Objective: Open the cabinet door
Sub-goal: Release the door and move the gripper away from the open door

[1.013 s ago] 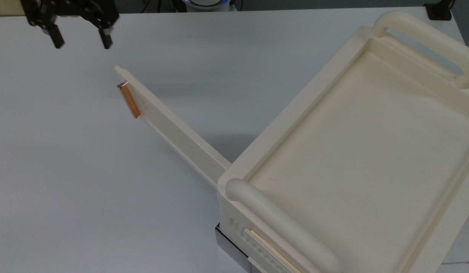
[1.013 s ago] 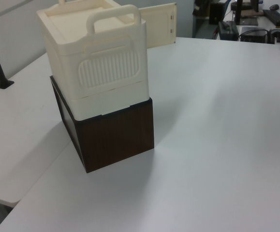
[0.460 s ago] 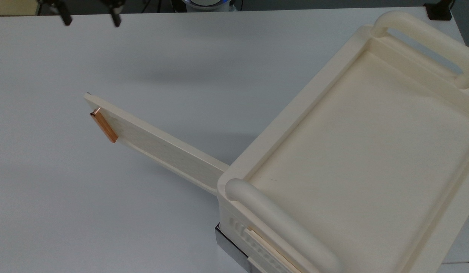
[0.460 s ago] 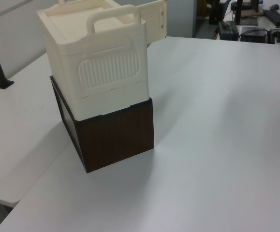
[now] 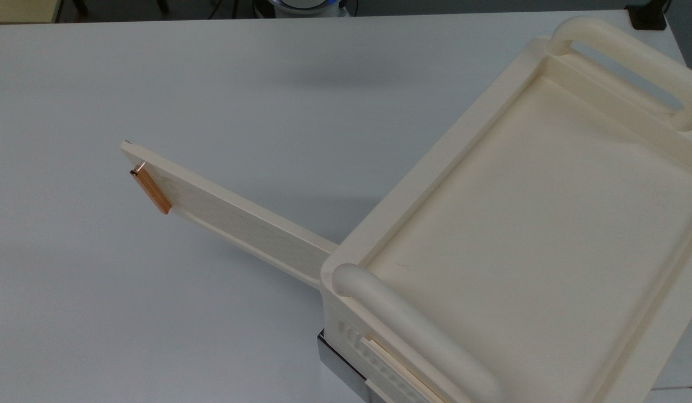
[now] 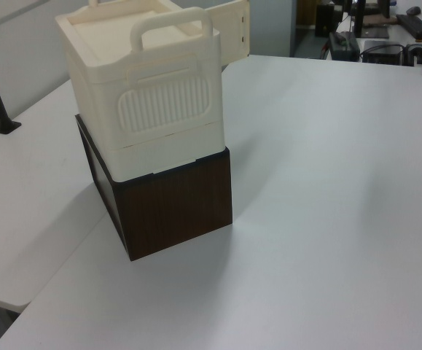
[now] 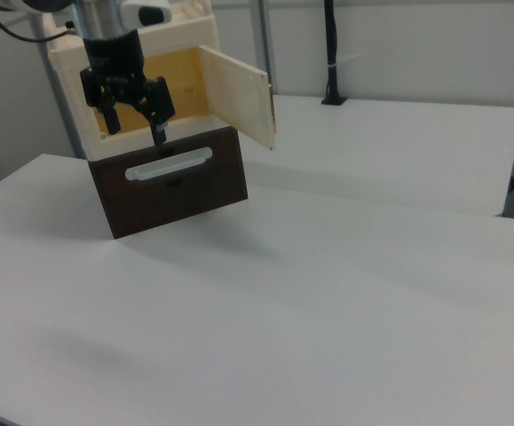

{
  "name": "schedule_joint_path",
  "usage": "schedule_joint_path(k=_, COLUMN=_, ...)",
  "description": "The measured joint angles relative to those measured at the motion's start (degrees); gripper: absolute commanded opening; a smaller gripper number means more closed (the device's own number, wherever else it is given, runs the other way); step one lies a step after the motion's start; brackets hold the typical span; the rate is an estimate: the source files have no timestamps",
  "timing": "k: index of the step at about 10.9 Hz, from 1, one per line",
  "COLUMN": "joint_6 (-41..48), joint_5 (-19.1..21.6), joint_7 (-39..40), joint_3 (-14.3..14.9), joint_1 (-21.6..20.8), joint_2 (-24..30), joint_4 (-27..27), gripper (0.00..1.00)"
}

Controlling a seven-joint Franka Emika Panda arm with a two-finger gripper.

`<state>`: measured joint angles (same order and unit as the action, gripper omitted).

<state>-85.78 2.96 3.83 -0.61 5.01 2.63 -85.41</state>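
Since a second ago the gripper (image 7: 135, 122) has climbed up out of the top view's upper left, and the cabinet door (image 5: 228, 217) has swung further round, its handle end now lower and more toward the top view's left.

In the right view the black gripper hangs in front of the cabinet (image 7: 123, 71), fingers (image 7: 160, 133) spread wide with nothing between them, tips just above the white pull (image 7: 169, 164) of the dark brown drawer box (image 7: 172, 188) underneath. It's clear of the door.

The door stands wide open, sticking out from the cabinet's front corner. In the right view it's hinged at the cabinet's right side and angled out toward the camera, the yellowish inside (image 7: 185, 89) showing. From the top view, the slim copper handle (image 5: 150, 191) sits near the door's free end, well away from the cabinet (image 5: 525, 224).

Left view: cabinet (image 6: 152, 95) sits on the dark box (image 6: 170, 204), door (image 6: 234, 29) poking out behind it. Everything's on a white table (image 5: 155, 313).
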Motion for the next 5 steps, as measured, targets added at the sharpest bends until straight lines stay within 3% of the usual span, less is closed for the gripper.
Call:
schedule_joint_path(k=2, joint_6=-4.7, joint_5=-0.1, joint_7=0.0, joint_3=2.9, joint_1=-4.1, joint_2=-0.2, joint_4=-3.0, gripper=1.0)
schedule_joint_path(k=5, joint_6=-8.2, joint_5=-0.1, joint_7=0.0, joint_3=3.9, joint_1=-4.5, joint_2=-0.6, joint_4=-4.5, gripper=1.0)
